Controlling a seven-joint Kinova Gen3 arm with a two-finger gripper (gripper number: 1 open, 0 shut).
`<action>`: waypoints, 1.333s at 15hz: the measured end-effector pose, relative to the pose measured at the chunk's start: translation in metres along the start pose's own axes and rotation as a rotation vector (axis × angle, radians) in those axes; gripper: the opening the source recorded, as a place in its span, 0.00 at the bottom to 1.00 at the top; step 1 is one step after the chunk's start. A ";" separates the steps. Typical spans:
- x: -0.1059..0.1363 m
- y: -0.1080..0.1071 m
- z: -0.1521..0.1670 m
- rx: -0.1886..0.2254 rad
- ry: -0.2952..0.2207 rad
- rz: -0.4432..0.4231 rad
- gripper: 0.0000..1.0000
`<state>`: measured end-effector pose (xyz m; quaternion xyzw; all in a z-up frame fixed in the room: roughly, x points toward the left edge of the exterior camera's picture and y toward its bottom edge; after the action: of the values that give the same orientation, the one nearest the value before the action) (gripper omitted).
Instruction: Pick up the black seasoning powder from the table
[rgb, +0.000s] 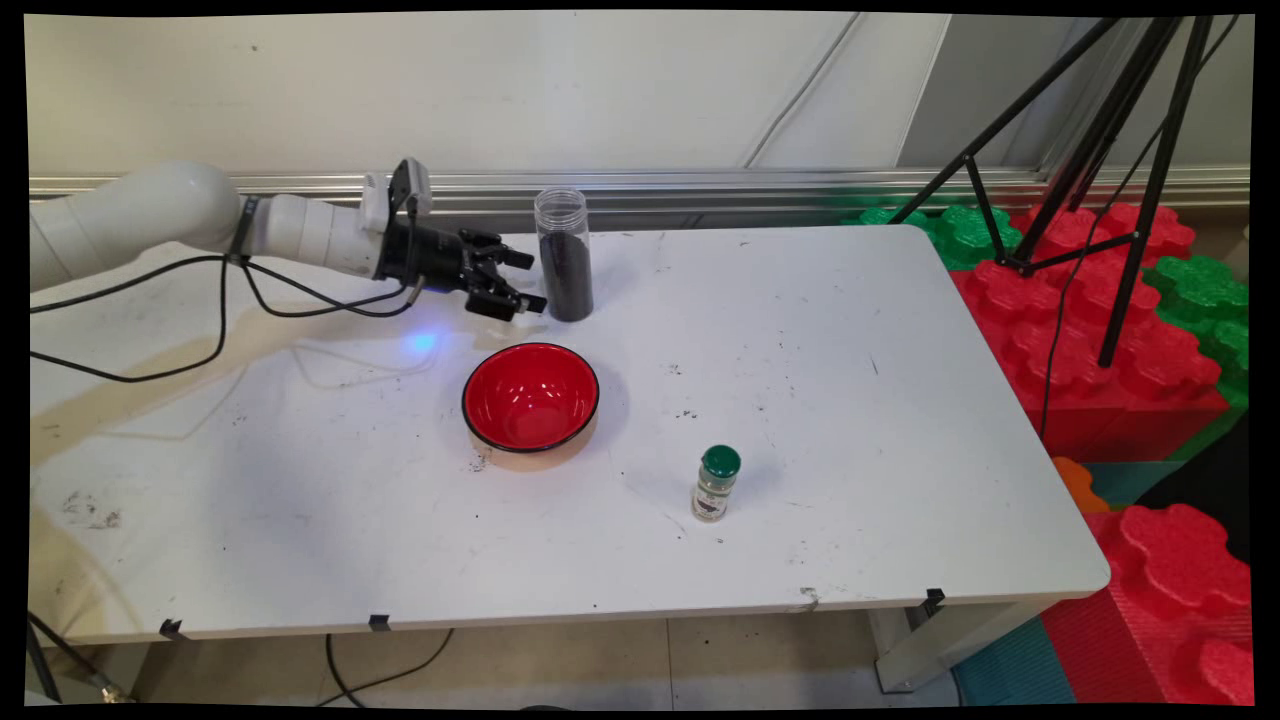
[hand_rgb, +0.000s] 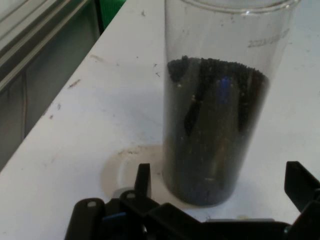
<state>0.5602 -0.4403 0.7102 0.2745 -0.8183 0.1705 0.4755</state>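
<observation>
Green-capped spice jar (rgb: 716, 485) stands alone up front, red bowl (rgb: 530, 396) behind it. At the back, the hand (rgb: 522, 282) slants downward, spread wide, just beside the tall clear jar (rgb: 564, 255) of dark grains (hand_rgb: 215, 130) on the tabletop (rgb: 800, 400), not gripping. Risk: a finger clips that open-topped jar, it topples and the grains spill.
</observation>
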 end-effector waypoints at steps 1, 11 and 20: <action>-0.001 -0.001 0.005 0.000 0.005 -0.006 1.00; -0.002 -0.006 0.035 -0.021 0.053 -0.036 1.00; 0.006 -0.009 0.052 -0.030 0.091 -0.026 1.00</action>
<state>0.5275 -0.4771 0.6899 0.2697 -0.7946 0.1645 0.5185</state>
